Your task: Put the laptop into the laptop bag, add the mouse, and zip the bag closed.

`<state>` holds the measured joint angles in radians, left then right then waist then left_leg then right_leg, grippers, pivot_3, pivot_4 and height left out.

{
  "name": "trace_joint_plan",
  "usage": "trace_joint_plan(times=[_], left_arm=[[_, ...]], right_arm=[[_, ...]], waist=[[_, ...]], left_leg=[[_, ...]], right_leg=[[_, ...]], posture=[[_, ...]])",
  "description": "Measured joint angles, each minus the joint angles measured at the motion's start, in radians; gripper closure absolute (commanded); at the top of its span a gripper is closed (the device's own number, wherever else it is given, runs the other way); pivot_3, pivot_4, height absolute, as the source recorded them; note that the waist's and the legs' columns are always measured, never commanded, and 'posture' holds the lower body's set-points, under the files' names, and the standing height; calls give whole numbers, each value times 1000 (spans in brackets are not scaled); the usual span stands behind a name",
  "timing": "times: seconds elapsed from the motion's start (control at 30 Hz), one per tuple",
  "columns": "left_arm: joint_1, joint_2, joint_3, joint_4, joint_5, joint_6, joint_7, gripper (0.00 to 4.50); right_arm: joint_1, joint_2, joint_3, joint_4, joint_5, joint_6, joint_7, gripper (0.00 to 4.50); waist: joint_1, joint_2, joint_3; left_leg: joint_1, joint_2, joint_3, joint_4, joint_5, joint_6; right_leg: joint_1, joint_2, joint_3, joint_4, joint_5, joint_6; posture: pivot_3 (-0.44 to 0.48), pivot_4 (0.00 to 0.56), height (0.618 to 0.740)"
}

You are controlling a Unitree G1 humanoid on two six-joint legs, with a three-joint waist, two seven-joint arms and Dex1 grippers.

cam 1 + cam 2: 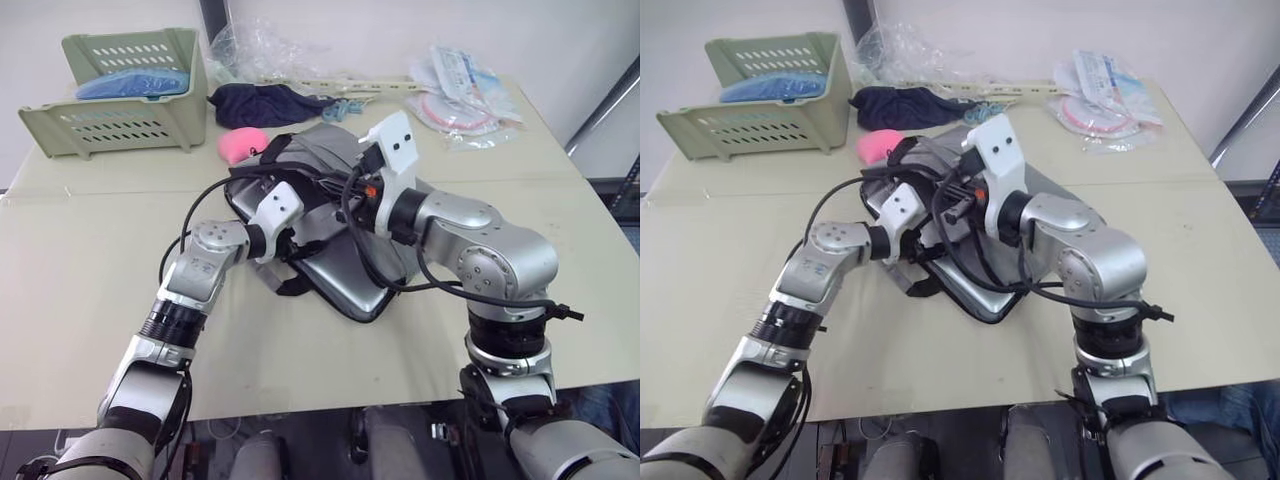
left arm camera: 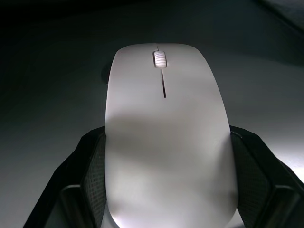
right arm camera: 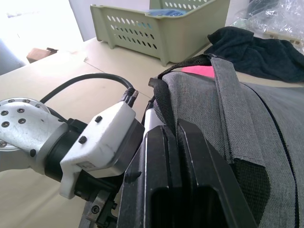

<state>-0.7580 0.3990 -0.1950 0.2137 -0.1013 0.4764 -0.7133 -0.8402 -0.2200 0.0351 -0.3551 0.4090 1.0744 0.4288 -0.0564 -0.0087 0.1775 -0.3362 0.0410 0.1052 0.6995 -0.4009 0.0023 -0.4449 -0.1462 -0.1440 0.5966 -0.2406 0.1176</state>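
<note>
We hold the mouse (image 2: 164,137) in the left end effector (image 2: 166,190), clamped by its sides, inside the bag (image 1: 340,270) at desk (image 1: 90,290) centre. Smooth, light shell: slips easily. Right end effector (image 3: 173,190) is clenched on the bag's flap.

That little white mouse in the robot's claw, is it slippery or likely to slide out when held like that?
Probably somewhat slippery: the mouse has a smooth, rounded white shell. The left claw holds it with a black finger pressing each side, so its textured pads likely help. It looks stiff and fairly light, and flat enough not to roll if set down.
</note>
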Motion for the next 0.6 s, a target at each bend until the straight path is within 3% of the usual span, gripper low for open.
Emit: trace_joint_plan(times=[0.33,0.6], left_arm=[[-40,-72,-9,56,12,11,6,1621],[-50,-73,-1,76,13,10,21,1621]], right_arm=[[-2,19,-11,0,13,0,-27,4475],[-6,20,-11,0,16,0,-35,4475]], waist=[[1,0,0],[0,0,0]], left_leg=[[0,0,0,0,0,0],[0,0,0,0,0,0]], right_leg=[[0,0,0,0,0,0],[0,0,0,0,0,0]], posture=[[0,150,740],[0,150,740]])
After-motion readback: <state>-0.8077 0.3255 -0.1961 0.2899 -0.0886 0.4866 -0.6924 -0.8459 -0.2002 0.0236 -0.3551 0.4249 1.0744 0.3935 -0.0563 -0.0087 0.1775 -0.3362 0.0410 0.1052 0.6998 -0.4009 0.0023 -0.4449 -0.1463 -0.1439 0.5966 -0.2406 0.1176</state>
